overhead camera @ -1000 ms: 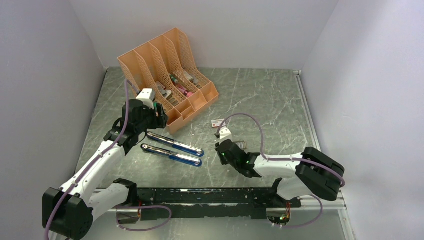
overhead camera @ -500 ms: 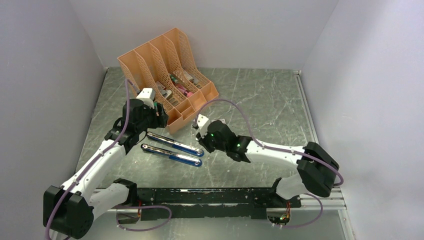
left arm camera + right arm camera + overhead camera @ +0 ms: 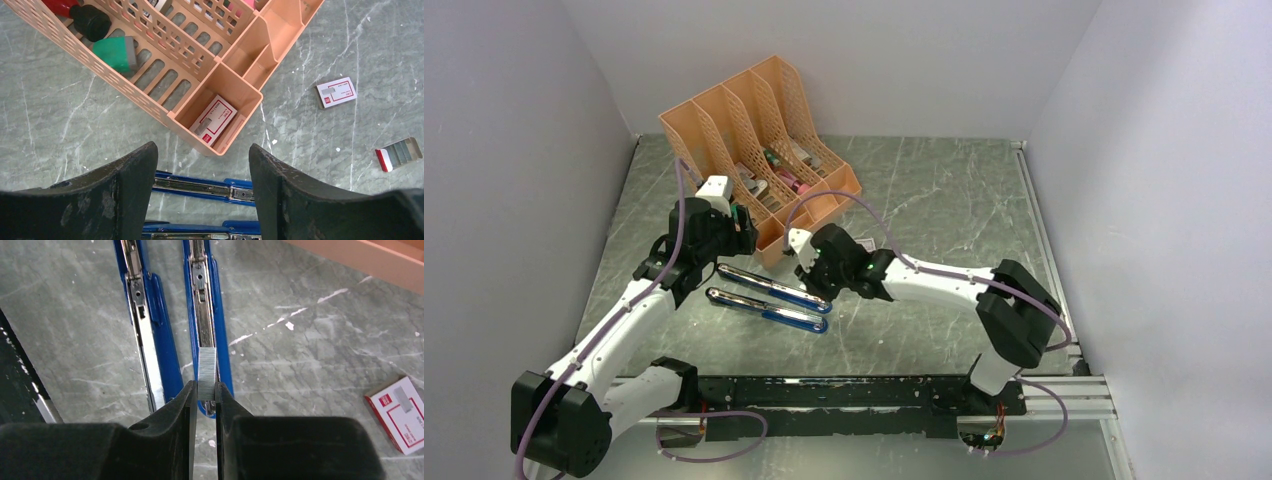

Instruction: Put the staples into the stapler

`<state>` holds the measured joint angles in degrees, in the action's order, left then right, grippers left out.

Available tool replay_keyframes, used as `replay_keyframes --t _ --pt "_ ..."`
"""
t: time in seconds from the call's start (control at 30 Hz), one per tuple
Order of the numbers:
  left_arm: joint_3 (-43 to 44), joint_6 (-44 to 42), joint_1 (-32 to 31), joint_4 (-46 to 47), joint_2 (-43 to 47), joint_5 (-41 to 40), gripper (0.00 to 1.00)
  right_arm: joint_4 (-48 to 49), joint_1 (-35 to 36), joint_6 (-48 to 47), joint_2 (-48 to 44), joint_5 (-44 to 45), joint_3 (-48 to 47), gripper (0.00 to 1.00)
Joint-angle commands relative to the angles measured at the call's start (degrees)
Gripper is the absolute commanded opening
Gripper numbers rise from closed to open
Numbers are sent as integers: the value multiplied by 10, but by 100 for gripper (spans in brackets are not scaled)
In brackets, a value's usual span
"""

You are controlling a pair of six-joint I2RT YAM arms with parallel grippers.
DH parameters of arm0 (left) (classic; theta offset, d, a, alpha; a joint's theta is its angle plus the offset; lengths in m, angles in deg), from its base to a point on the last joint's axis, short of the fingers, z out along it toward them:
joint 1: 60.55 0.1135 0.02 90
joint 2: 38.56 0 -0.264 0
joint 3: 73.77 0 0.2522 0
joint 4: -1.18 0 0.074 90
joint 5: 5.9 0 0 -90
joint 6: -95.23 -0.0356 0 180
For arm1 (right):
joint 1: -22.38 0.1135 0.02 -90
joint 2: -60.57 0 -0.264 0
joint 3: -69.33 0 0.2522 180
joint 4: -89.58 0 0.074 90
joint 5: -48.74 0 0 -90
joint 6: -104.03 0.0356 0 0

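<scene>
**Staple strip pinched over an open stapler**

From overhead the right jaws are hidden under their own wrist, and the staples cannot be seen there. The wrist view shows them. The right jaws, narrow, pinch the staples [image 3: 207,367], a ribbed silvery strip, over the metal channel of one blue stapler [image 3: 150,325]. Whether strip and channel touch I cannot tell. Two staplers lie folded open side by side on the marbled grey bench [image 3: 944,200]. The left jaws stand wide, holding nothing, above the staplers' other ends, and they cut off most of both. The peach lattice organiser [image 3: 754,120] holds a white-and-red box [image 3: 214,119] in its small front bin and a green block [image 3: 116,54] in a long slot.
</scene>
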<state>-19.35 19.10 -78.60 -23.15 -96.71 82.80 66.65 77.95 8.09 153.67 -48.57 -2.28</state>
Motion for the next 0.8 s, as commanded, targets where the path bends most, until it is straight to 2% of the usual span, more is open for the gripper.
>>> replay_keyframes --t 0.0,0.3,0.77 --pt "12 -8 8 13 1 -6 72 -31 -2 17 29 -25 -39 17" --pt "11 -7 9 14 2 -4 72 -47 -1 44 71 -12 -73 17" --pt "11 -6 10 14 3 -4 72 -38 -1 54 80 -13 -73 17"
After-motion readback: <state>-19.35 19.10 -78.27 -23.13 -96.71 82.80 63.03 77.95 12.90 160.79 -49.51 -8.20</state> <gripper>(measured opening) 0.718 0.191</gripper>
